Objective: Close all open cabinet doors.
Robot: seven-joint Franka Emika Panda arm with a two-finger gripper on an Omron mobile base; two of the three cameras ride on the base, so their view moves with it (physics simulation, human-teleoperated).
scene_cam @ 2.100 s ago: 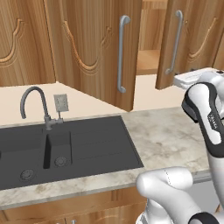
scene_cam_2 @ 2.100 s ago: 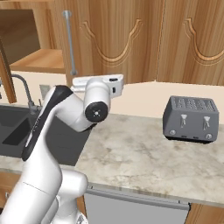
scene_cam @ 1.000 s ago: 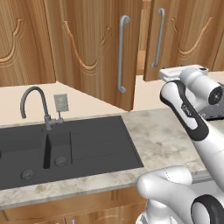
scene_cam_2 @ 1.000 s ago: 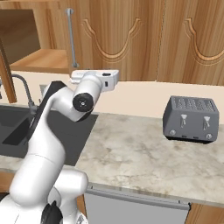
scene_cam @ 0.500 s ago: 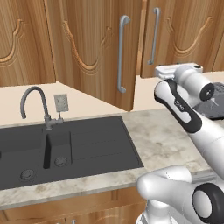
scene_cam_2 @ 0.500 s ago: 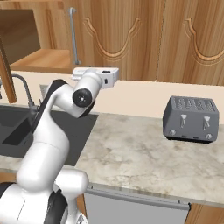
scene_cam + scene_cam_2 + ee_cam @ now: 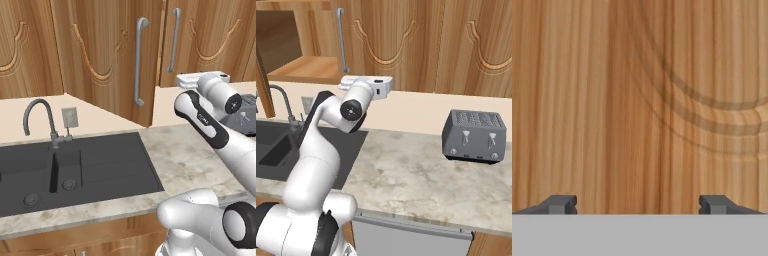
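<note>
1. Claw (image 7: 637, 204): spread wide, holding nothing; 2 dark fingertips (image 7: 559, 204) at the lower edge of the hand view, pointed squarely at a wood panel with a carved curved groove, close to its face.
2. Door being pushed (image 7: 207, 42): upper cabinet door with a silver bar handle (image 7: 173, 40), above the desk (image 7: 185, 155); nearly flush, judged a little short of shut.
3. Second door (image 7: 107, 60): swung out over the sink (image 7: 75, 167), long handle (image 7: 140, 62) at its free edge; open cabinet shelf (image 7: 303, 67) visible in the right base view.
4. Step in hand: judged as pressing the nearer door home.
5. Next move: finish the push, then back off and reach left to the door over the sink.
6. Nearby: toaster (image 7: 474, 136) on the desk, well apart from the arm.
</note>
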